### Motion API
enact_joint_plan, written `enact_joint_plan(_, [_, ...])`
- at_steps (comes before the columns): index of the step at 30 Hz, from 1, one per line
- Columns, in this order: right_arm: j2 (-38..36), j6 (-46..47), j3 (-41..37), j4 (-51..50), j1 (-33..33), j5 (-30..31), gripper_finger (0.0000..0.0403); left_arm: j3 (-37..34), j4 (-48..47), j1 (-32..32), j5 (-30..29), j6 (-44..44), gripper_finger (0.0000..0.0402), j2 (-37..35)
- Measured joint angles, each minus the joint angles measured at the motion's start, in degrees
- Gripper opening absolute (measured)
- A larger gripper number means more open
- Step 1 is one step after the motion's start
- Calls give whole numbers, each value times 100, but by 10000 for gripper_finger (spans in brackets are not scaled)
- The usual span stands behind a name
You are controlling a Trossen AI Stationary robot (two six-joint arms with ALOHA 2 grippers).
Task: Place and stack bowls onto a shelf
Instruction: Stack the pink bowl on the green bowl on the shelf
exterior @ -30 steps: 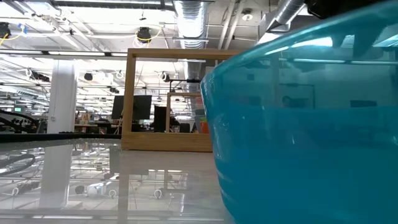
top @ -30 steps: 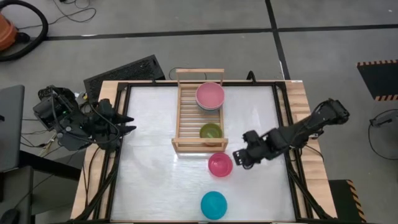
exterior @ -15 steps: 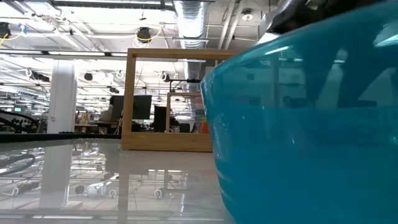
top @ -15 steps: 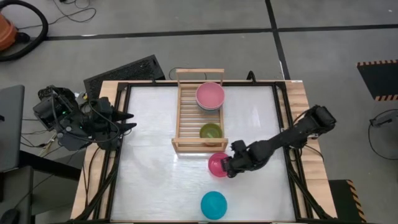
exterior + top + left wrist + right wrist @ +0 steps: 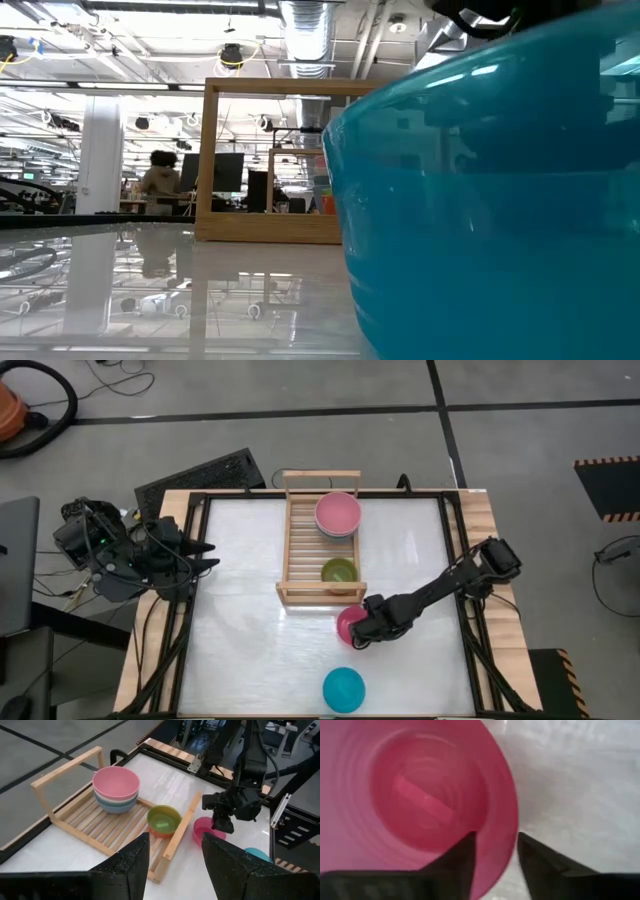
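Note:
The magenta bowl [image 5: 348,622] stands on its base on the white tabletop, just near of the wooden shelf [image 5: 300,550]. My right gripper [image 5: 362,634] is open at the bowl's right near side, one finger inside the rim and one outside [image 5: 495,857]. A pink-topped stack of larger bowls [image 5: 338,513] sits on the shelf's far end. The lime green bowl [image 5: 339,572], nested in the orange-red one [image 5: 159,833], sits on the near end. The cyan bowl [image 5: 343,689] stands by the near edge and fills the low view [image 5: 490,200]. My left gripper [image 5: 205,555] waits open at the left edge. My right gripper straddles the magenta bowl's rim [image 5: 509,832] on its right near side, one finger [image 5: 462,857] inside and one [image 5: 537,862] outside, coming slanting down from the table's right. The bowl rests on the table. Whether the fingers touch the wall, I cannot tell.
The shelf's near end bar [image 5: 320,594] lies just beyond the magenta bowl. Bare white tabletop [image 5: 240,640] spreads left of the shelf and right of it [image 5: 410,540]. A black frame [image 5: 190,620] borders the table. A person [image 5: 160,175] sits far back in the room.
My right gripper has moved toward the table's left and near edges and come down onto the magenta bowl, so that its fingers now stand either side of the rim. The right arm has stretched out lower over the table.

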Motion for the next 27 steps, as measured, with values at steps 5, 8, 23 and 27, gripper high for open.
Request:
enact_joint_plan(5, [-2,-78,1,26,-41,-80,32,0,-102,0,-21,0,165,0])
enact_joint_plan(8, [-12,-150,7,55,-77,-172,23,0,-101,0,-90,0,165,0])
enact_joint_plan(23, [-1913,-573,320,-401,133,-238,23,0,-101,1,-21,-146,165,0])
enact_joint_plan(27, [-2791,-805,517,-367,122,189,23,0,-101,9,-4,-151,165,0])
